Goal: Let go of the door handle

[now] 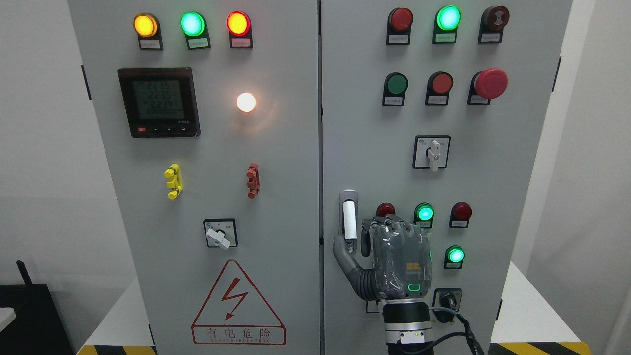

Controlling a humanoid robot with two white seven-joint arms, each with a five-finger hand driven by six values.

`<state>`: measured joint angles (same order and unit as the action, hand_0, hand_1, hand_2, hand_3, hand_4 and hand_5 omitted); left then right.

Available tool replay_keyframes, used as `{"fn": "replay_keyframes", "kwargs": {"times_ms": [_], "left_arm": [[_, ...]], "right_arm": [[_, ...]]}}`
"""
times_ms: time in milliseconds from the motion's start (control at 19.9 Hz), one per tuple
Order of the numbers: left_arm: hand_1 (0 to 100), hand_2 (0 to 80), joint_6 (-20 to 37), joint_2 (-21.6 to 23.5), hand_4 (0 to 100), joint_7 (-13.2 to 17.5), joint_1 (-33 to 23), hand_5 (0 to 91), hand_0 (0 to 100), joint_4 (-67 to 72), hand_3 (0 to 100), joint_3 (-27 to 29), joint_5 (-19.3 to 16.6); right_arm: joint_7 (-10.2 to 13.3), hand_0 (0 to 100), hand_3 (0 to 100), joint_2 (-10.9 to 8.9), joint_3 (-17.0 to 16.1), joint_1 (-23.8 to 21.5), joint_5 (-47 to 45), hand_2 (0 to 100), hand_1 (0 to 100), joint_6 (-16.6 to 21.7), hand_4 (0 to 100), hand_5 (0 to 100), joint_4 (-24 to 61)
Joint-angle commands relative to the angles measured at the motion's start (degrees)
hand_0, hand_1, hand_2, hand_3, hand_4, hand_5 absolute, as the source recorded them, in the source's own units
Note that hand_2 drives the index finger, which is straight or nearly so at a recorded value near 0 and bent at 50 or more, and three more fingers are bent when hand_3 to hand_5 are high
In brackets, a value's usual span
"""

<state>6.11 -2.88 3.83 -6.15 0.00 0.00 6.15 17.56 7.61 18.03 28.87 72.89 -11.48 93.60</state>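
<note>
Just right of the seam between the two cabinet doors, the door handle (349, 217) stands upright in its silver recess on the right door (517, 162), its white grip bare along its length. The right hand (389, 259), whose arm rises from the bottom edge right of the middle, sits just beside and below that handle, back of the hand toward the camera. Its four fingers (394, 228) curl against the door panel to the handle's right, while the thumb (345, 254) angles up to the handle's lower end; whether the tip touches it cannot be told. Nothing is grasped.

Left of the handle, the seam is a thin dark line and the doors lie flush. Bare grey panel stretches above the handle up to a row of push buttons. Right of the handle, close over the knuckles, sit a red lamp (385, 209), a lit green lamp (424, 213) and another red lamp (461, 211); a rotary switch (433, 153) is higher up.

Far left of the handle, on the left door (148, 207), a red-edged warning triangle (238, 305) with a lightning bolt reads "有电危险". Above it, a digital meter (159, 102) shows rows of digits too small to read surely.
</note>
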Motion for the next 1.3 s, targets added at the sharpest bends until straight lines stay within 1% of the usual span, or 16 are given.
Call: {"fn": "replay_keyframes", "kwargs": {"times_ms": [0,201,702,1253], "left_arm": [[39,0.0,0.0,0.0,0,0.0,0.0,0.0,12,1.1,0,-0.8,0.0],[39,0.0,0.0,0.0,0,0.0,0.0,0.0,12,1.1,0,-0.8,0.0],[39,0.0,0.0,0.0,0,0.0,0.0,0.0,12,1.1,0,-0.8,0.0],[39,0.0,0.0,0.0,0,0.0,0.0,0.0,12,1.1,0,-0.8,0.0]], "right_arm": [[0.0,41,100,0.03,-0.4,0.0,0.0,94,56,0.0,88,93,-0.3],[0.1,41,100,-0.05,-0.7,-0.1,-0.1,94,57,0.0,88,94,-0.3],[0.5,45,100,-0.23,-1.8,-0.5,-0.4,94,57,0.0,88,95,-0.1],[0.9,47,100,-0.67,-2.9,-0.7,-0.5,95,56,0.1,89,97,0.8]]}}
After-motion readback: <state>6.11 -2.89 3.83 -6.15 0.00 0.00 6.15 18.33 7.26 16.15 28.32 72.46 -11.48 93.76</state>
